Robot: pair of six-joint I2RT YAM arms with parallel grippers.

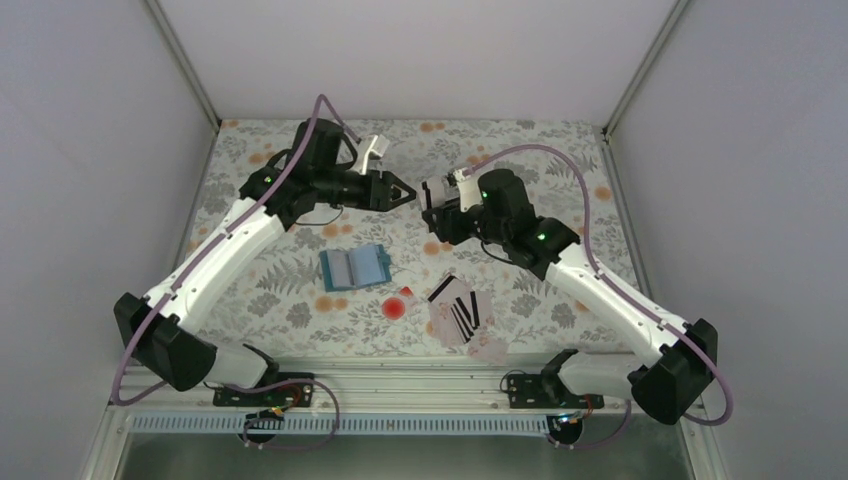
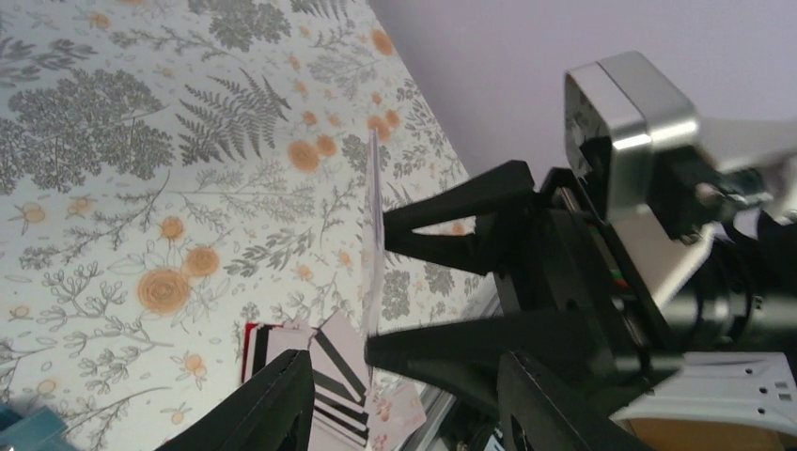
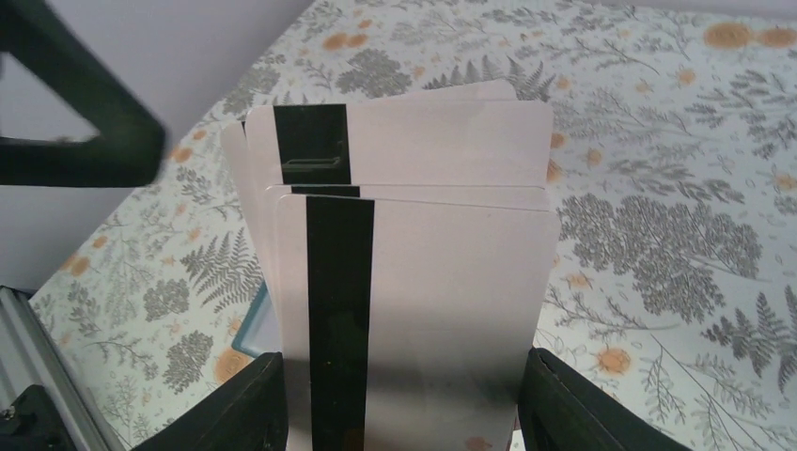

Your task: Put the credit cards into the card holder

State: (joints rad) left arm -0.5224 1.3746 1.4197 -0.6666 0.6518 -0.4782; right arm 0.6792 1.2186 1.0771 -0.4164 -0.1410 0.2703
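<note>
My right gripper [image 3: 399, 413] is shut on a fanned stack of pale credit cards [image 3: 442, 282] with black stripes, held upright above the table. In the top view it [image 1: 432, 200] faces my left gripper [image 1: 404, 190] tip to tip at the table's middle back. The left gripper [image 2: 404, 359] is open, nothing between its fingers, and the held cards [image 2: 374, 225] stand edge-on just ahead of it. The blue card holder [image 1: 355, 267] lies open on the table, below both grippers. More credit cards [image 1: 460, 310] lie in a loose pile to its right, one red edge showing [image 2: 250, 349].
A round red spot [image 1: 397, 305] sits on the flowered tablecloth [image 1: 560, 150] between the card holder and the pile. White walls close the table at the back and sides. A metal rail [image 1: 400, 385] with the arm bases runs along the near edge.
</note>
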